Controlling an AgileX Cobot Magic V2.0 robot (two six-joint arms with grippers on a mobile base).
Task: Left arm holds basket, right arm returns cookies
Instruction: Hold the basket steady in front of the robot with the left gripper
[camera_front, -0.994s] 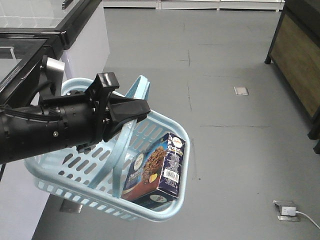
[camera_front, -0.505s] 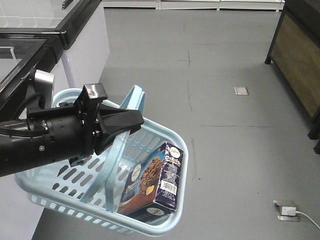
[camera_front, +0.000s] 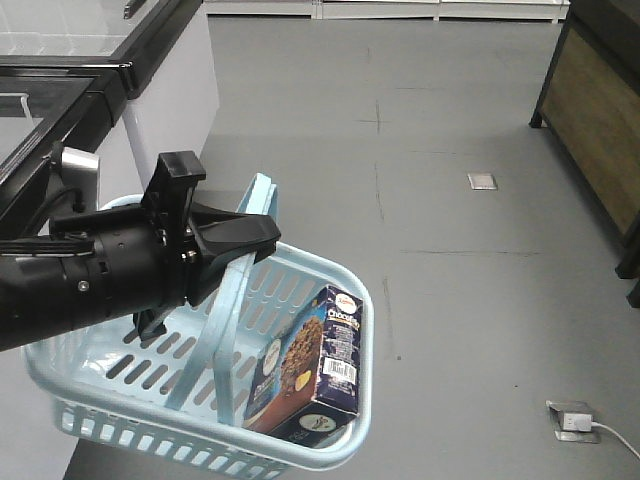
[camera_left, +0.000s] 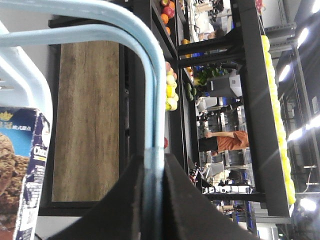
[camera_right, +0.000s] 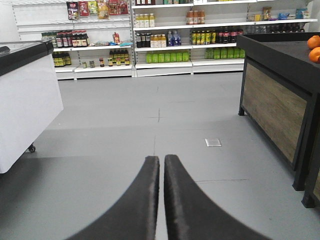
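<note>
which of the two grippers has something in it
The left gripper: its jaws clamp the basket's blue handle. The right gripper is shut on nothing.

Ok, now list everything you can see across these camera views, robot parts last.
Light blue plastic shopping basket: one, light blue, held up by its handle.
Dark navy cardboard cookie box: one, navy, tilted inside the basket.
Metal floor plates: two, grey, floor at right.
Wood-panelled black stand: one, right edge.
White chest freezer: one, left.
Round oranges: two, black counter.
Stocked shelves: several, white, back wall.
Left gripper: black, shut on the basket handle.
Right gripper: black, shut, empty.
</note>
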